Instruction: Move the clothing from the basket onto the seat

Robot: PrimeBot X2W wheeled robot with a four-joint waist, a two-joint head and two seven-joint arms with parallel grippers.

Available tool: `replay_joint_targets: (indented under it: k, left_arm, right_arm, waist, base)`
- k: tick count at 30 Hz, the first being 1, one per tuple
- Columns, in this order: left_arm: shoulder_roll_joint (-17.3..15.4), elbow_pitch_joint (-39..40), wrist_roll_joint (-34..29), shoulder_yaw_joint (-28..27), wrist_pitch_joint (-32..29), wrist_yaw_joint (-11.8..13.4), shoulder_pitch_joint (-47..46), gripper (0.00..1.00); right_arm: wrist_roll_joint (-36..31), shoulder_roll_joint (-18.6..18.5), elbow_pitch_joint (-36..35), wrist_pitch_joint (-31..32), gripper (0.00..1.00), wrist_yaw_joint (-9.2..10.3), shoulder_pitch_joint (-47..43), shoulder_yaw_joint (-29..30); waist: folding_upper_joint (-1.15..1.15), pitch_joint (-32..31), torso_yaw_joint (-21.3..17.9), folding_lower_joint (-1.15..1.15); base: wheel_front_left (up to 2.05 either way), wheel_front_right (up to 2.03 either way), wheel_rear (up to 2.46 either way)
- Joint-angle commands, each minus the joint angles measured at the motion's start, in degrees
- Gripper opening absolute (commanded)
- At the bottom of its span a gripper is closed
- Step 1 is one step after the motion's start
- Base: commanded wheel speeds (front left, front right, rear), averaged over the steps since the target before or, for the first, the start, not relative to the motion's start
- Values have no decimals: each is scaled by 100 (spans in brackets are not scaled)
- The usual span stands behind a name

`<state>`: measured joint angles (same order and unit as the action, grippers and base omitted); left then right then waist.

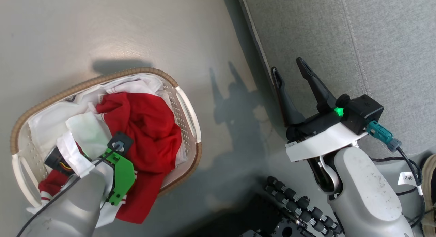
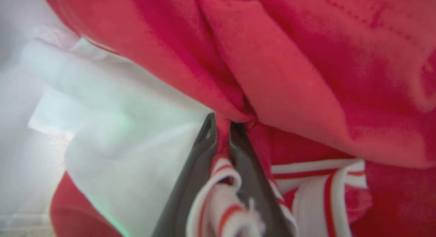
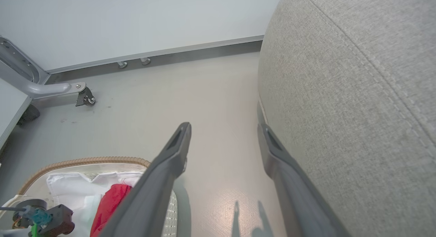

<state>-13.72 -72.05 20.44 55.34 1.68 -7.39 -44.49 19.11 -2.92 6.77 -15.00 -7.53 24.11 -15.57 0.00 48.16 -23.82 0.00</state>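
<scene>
The clothing (image 1: 143, 128), red with white striped trim, is heaped in the white basket (image 1: 51, 97) with the brown rim, on the floor at the left. My left arm reaches down into the heap. In the left wrist view my left gripper (image 2: 223, 123) is shut on a fold of red clothing (image 2: 306, 77), striped trim bunched between its fingers. My right gripper (image 1: 289, 67) hovers open and empty at the edge of the grey seat (image 1: 340, 36). In the right wrist view the right gripper (image 3: 224, 127) has the seat (image 3: 357, 94) on its right and the basket (image 3: 85, 160) at lower left.
A white liner sheet (image 1: 44, 121) lines the basket under the clothes. Grey floor (image 1: 221, 43) lies between basket and seat. My base with black rollers (image 1: 296, 206) is at the bottom. A metal leg with a caster (image 3: 83, 95) stands near the wall.
</scene>
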Motion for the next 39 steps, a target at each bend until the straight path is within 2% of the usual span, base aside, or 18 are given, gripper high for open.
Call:
replay_joint_targets:
  k: [1,10,21,28,31,39]
  left_arm:
    - [34,37,27,44,109,-18,110,0]
    - [218,4,387,120,390,-18,448,0]
    - [528,19,612,382,965,-18,1002,0]
    - [681,168,914,243,1286,-10,1226,0]
    - [766,368,994,94,1355,18,1317,0]
    - [671,1803,770,-525,1355,208,1697,0]
  right_arm:
    - [-7,-9,31,-27,100,8,33,8]
    - [-79,-12,176,-27,100,8,-116,108]
    - [-309,-17,475,-27,100,8,-419,348]
    - [-400,-130,610,-27,100,8,-675,434]
    - [-387,-170,650,-27,100,8,-824,470]
    - [-286,-311,744,-27,100,8,-1211,512]
  waist:
    - [0,-241,54,0]
    - [0,-1011,243,0]
    - [0,-2186,774,0]
    - [0,-2833,1130,0]
    - [0,-3097,1297,0]
    - [0,-3670,1739,0]
  base:
    - [0,0,0]
    - [0,0,0]
    - [0,0,0]
    - [0,0,0]
    - [0,0,0]
    - [0,0,0]
